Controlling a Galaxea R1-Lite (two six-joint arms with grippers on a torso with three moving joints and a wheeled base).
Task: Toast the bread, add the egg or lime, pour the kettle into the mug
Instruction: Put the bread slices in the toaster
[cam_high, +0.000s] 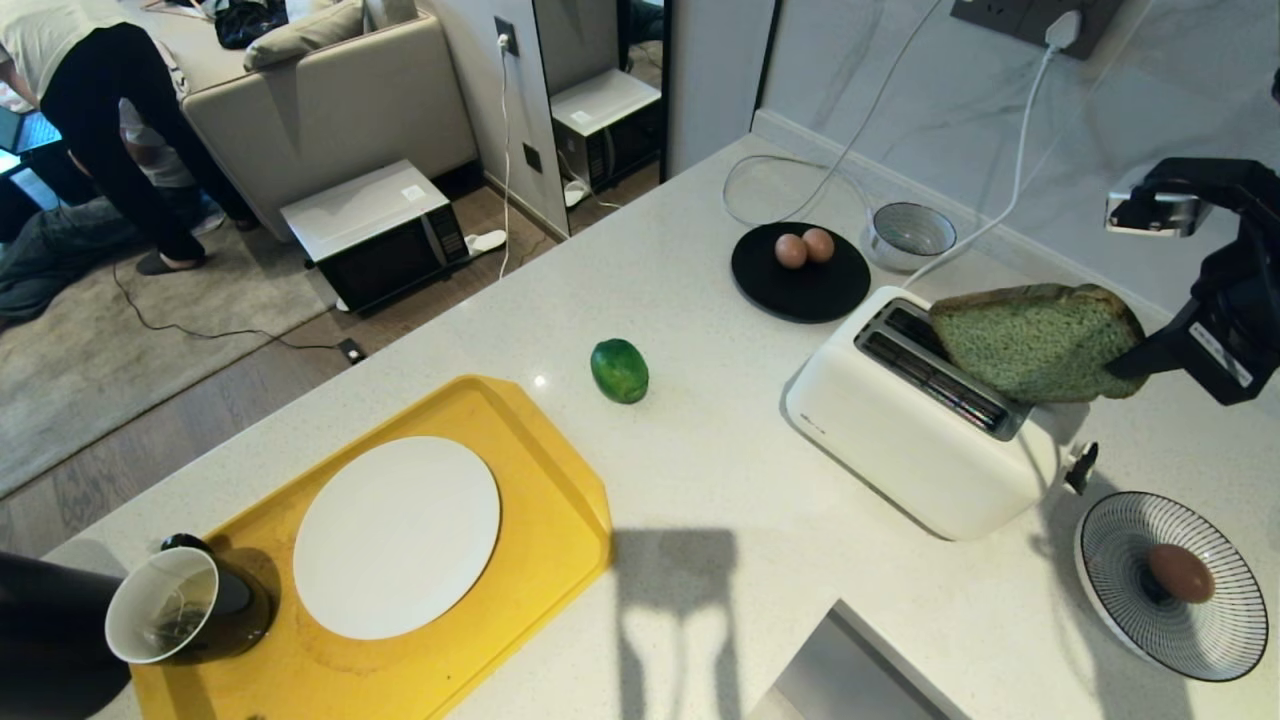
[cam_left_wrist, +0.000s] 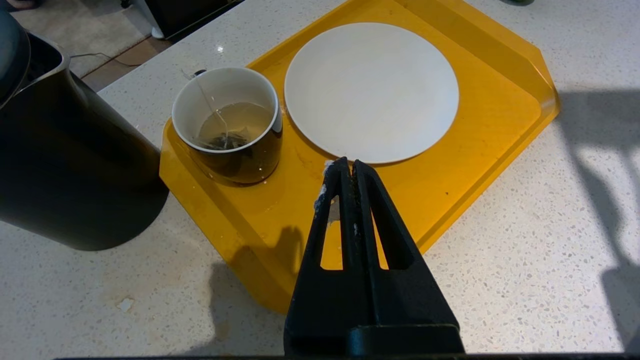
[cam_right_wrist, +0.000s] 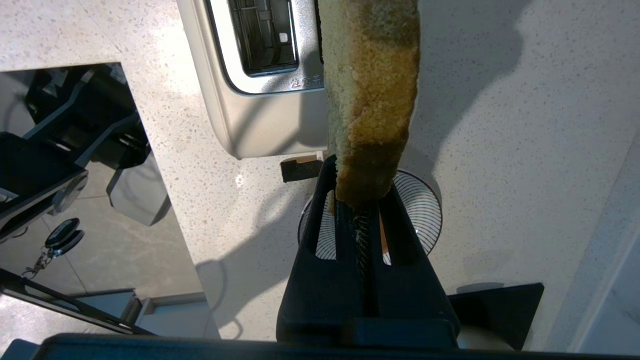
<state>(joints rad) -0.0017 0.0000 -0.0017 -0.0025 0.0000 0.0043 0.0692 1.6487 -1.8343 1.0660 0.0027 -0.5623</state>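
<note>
**Bread held over the toaster, left arm parked by the tray**

Right gripper (cam_high: 1125, 365): my right arm comes in from the right edge of the head view, wrist raised, fingers pointing nearly straight down. The jaws are clamped on one corner of the bread (cam_high: 1035, 340). The slice hangs in the air, tilted, its far end above the toaster's slots and not inside either one. The right wrist view shows the brown crust edge-on between my fingers (cam_right_wrist: 387, 220).

Left gripper (cam_left_wrist: 346, 167): closed tight with nothing in it, hovering over the near rim of the yellow tray (cam_left_wrist: 480, 165), tips pointing toward the white plate (cam_left_wrist: 371, 90).

Mug (cam_left_wrist: 227, 125): on the tray beside the white plate, pale liquid and a tea bag inside.

Kettle (cam_left_wrist: 65, 165): on the counter just beside the tray's corner, near the mug.

Lime (cam_high: 619, 370): on the bare counter between the tray and the toaster, apart from both.

Egg (cam_high: 1181, 572): in the striped bowl (cam_high: 1180, 640) near the toaster's lever end. Two further eggs (cam_high: 804, 247) lie touching on a black plate (cam_high: 800, 285) beyond the toaster.
</note>
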